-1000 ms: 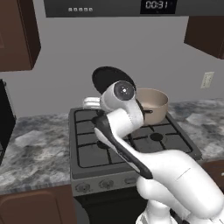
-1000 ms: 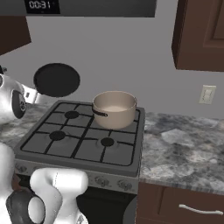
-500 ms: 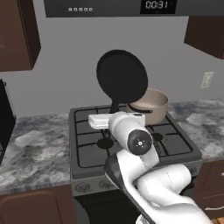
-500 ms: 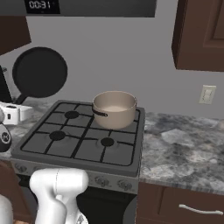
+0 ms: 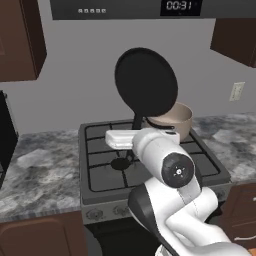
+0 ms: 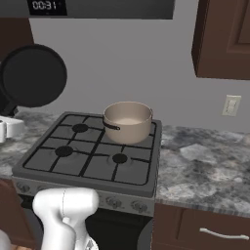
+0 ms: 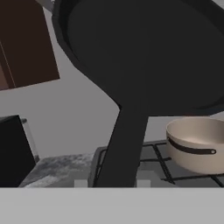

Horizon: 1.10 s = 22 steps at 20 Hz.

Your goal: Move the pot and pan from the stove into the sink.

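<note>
- Above the stove (image 5: 150, 165), the pan (image 5: 146, 82) stands almost on edge, disc up and handle pointing down toward the hand; held this way prob. because the grip is around the handle's middle.
- Gripper (image 7: 109, 183): fingertips barely visible at the bottom of the hand view, the pan's handle running down between them. Jaws nearly closed and clamped on that handle, judging by the pan staying aloft w/ nothing else under it.
- Pan is clear of the grates in the left base view; it partly overlaps the pot (image 5: 172, 120) there, but the right base view puts it well to the left of the pot (image 6: 128, 120), so no contact.
- Pot sits upright on the rear burner toward the stove's right side, dark handle facing front-left, untouched; its turn comes after the pan.
- Stove otherwise bare: black grates, burners, knobs along the front.
- Granite counter (image 6: 205, 166) runs either side of the stove; wall outlet (image 6: 231, 105) and dark cabinets (image 6: 224, 39) to the right.
- Sink isn't where these cams point, so the carry looks like it needs a swing or a base drive.
- Stage, as a judgement: pan lifted, transport in hand, pot step not begun.
- Risk: heavy disc far above a thin handle grip, so it could pivot in the jaws; also sits close to the range hood (image 5: 130, 7) overhead.
</note>
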Tool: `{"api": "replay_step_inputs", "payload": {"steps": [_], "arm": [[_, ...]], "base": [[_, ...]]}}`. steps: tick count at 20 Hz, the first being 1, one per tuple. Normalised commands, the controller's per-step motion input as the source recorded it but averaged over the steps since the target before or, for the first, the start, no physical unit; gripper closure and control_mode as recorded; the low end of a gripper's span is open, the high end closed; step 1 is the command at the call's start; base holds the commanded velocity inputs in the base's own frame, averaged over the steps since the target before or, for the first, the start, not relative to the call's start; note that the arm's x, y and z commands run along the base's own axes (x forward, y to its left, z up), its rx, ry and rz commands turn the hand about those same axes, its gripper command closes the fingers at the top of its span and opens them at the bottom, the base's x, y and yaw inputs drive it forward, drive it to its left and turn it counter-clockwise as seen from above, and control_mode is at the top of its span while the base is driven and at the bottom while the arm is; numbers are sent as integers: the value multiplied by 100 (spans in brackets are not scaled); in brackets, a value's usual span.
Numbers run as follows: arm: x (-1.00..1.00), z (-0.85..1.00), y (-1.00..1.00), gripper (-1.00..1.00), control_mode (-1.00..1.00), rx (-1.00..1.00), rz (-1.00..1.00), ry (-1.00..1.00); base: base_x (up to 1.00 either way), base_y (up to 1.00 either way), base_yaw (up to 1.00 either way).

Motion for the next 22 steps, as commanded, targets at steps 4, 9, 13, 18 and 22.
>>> {"api": "replay_step_inputs", "payload": {"steps": [4,9,13,18,22], "arm": [[0,0,0,100,-100,0,0,0],[-6,-1,0,100,100,0,0,0],[0,0,0,100,100,0,0,0],[0,0,0,100,100,0,0,0],[0,0,0,100,100,0,0,0]], "base": [[0,0,0],[-39,-1,0],[-80,-1,0],[-60,0,0],[-1,0,3]]}}
